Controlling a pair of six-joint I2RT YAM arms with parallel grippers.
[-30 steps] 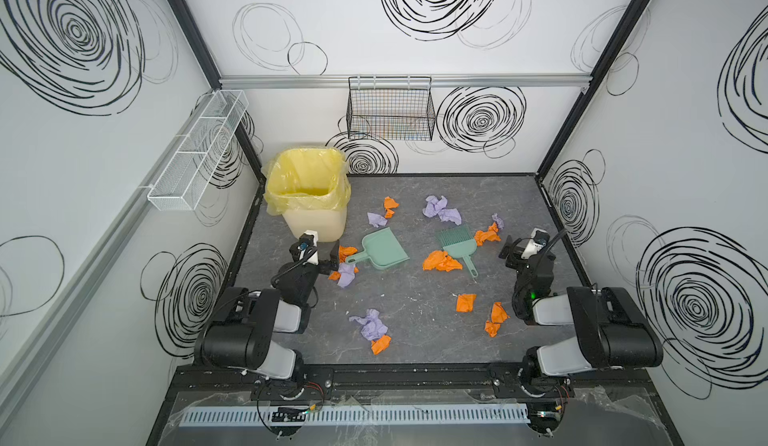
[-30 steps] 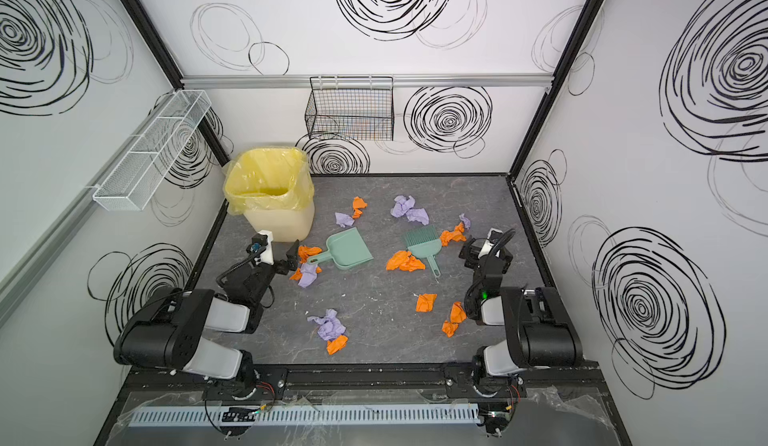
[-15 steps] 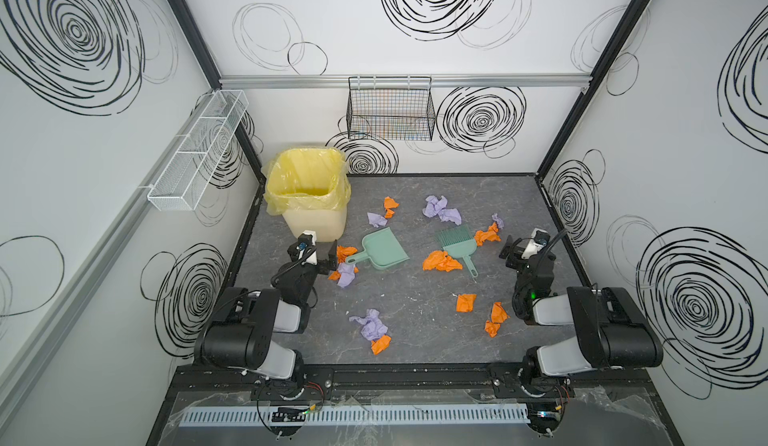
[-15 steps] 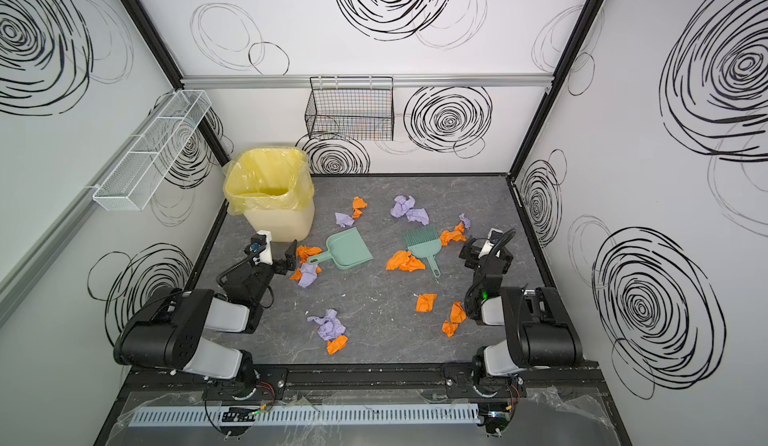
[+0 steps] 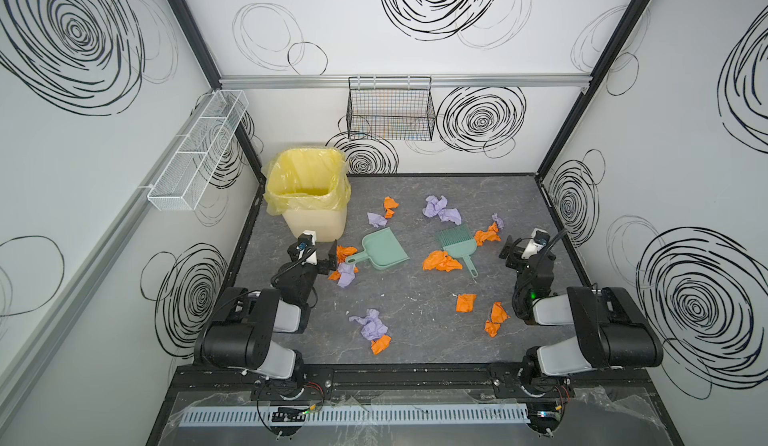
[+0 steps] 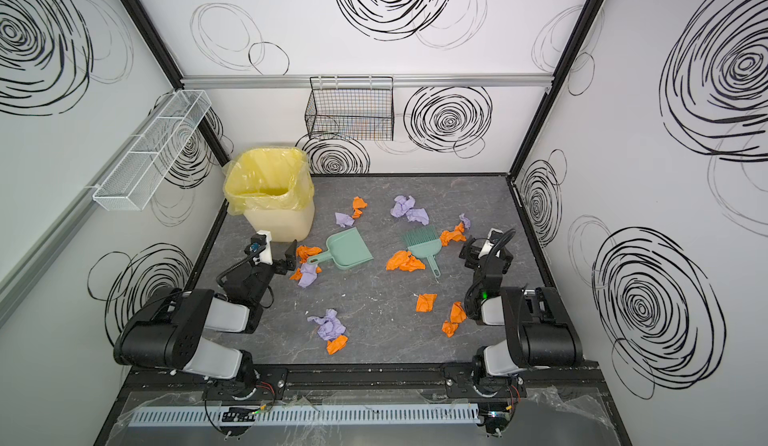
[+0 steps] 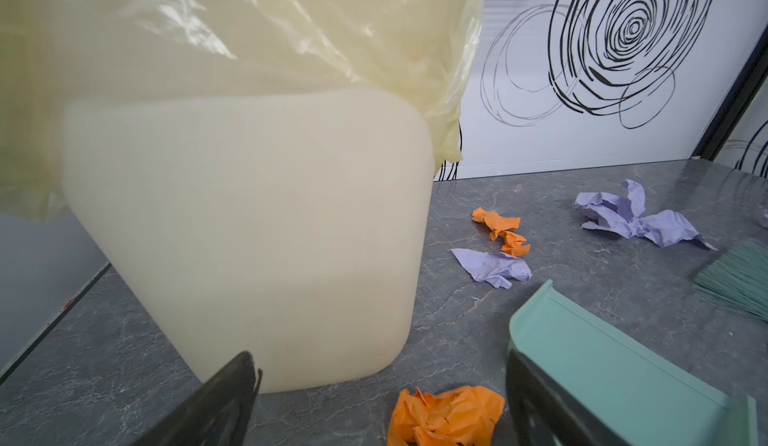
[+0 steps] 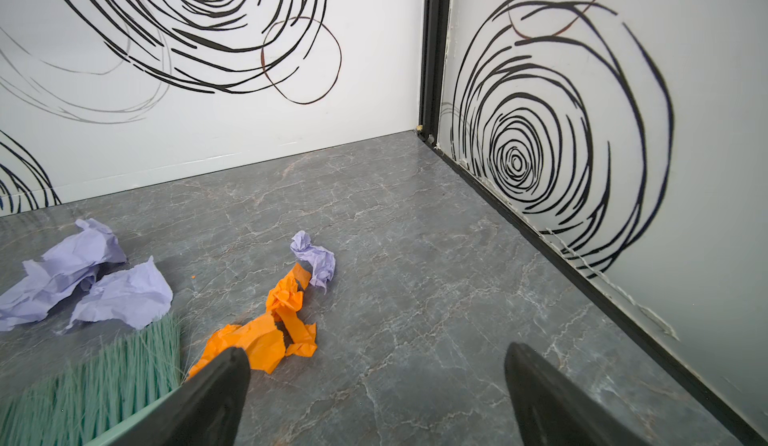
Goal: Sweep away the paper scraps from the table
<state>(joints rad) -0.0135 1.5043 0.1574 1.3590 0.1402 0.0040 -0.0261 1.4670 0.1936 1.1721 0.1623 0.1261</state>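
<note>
Low over table, arms reach forward: left fingers wide by dustpan, right fingers wide by brush.

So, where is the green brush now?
In both top views the green brush lies on the table right of centre, between the dustpan and the open right claw, an orange scrap beside its handle.

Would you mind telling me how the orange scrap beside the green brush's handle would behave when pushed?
The orange scrap looks thin and loosely crumpled, so probably light and floppy. On the smooth-looking table it would likely slide or tumble rather than roll straight.
</note>
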